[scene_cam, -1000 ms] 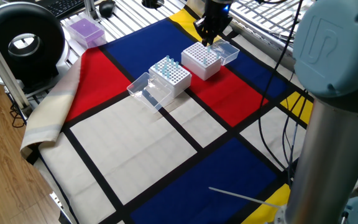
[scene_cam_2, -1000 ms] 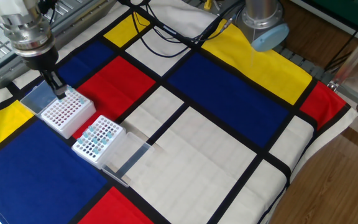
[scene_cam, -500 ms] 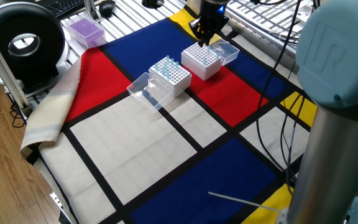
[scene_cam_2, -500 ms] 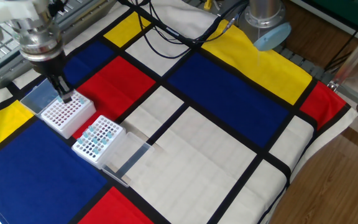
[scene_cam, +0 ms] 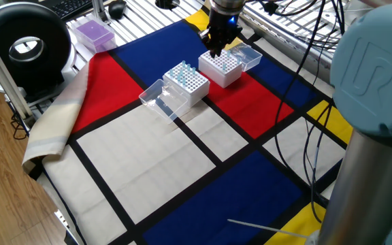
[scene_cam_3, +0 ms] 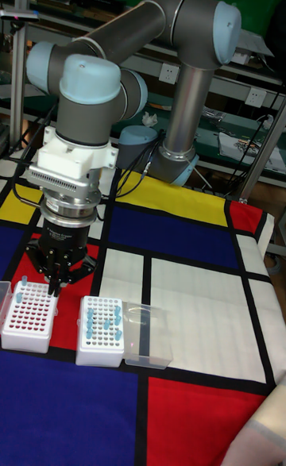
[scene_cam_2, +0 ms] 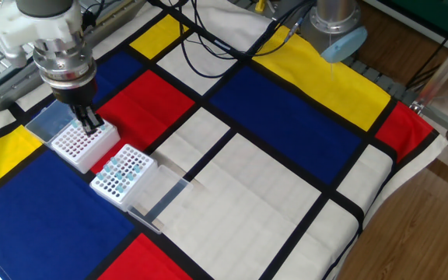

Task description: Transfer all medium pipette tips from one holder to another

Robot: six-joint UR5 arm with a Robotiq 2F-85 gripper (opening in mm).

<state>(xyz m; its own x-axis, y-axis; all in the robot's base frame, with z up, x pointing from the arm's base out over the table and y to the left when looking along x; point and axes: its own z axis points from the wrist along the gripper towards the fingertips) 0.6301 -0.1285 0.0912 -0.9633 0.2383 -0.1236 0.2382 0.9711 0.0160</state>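
Pale blue medium pipette tips [scene_cam: 184, 69] mostly sit in the nearer white rack [scene_cam: 188, 84], mid-worktop on the checked cloth [scene_cam: 148, 156], lid flipped open so they're reachable. The gripper [scene_cam: 215, 50] hangs over the far rack [scene_cam: 222, 67] toward the back edge, probably dropping one in

From the other side its jaws look close together over that rack's corner, can't tell if a tip's clamped

Tall view: racks side by side, a tip or two standing at the far rack's corner, guessing already moved
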